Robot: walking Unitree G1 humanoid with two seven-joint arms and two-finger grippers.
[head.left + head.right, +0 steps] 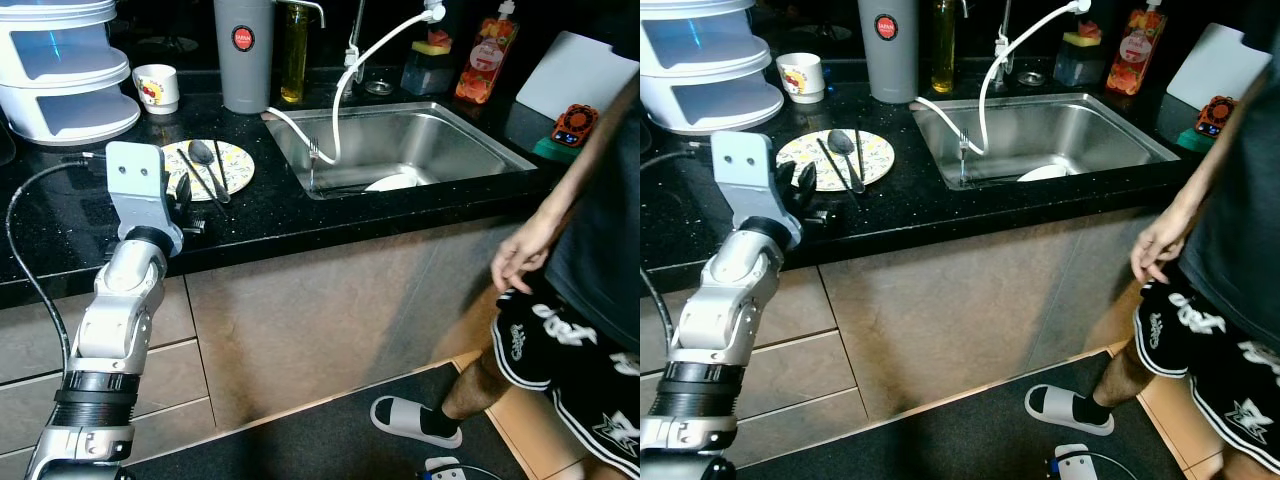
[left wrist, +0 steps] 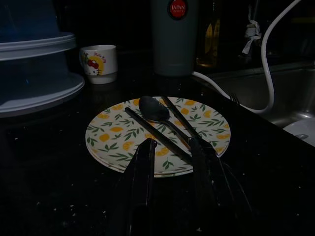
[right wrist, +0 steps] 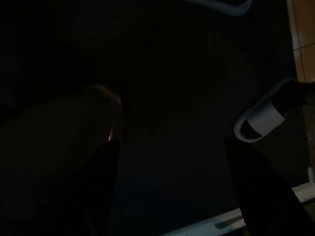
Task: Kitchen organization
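A lemon-patterned plate (image 1: 238, 168) lies on the black counter, with a black spoon (image 1: 198, 152) and black chopsticks (image 1: 221, 172) resting across it. My left gripper (image 2: 171, 160) is open, low over the counter at the plate's near edge, its fingers (image 2: 145, 169) pointing at the utensils and touching none of them. In the head views the left gripper (image 1: 807, 198) sits just in front of the plate (image 1: 875, 158). My right gripper (image 3: 177, 169) hangs open over the dark floor, holding nothing.
The steel sink (image 1: 430, 140) to the right holds a fork (image 1: 313, 155), a white dish (image 1: 392, 182) and a white hose (image 1: 345, 85). Behind the plate stand a mug (image 1: 156, 87), a grey tumbler (image 1: 244, 55) and a white tiered container (image 1: 60, 70). A person (image 1: 590, 240) stands at the right.
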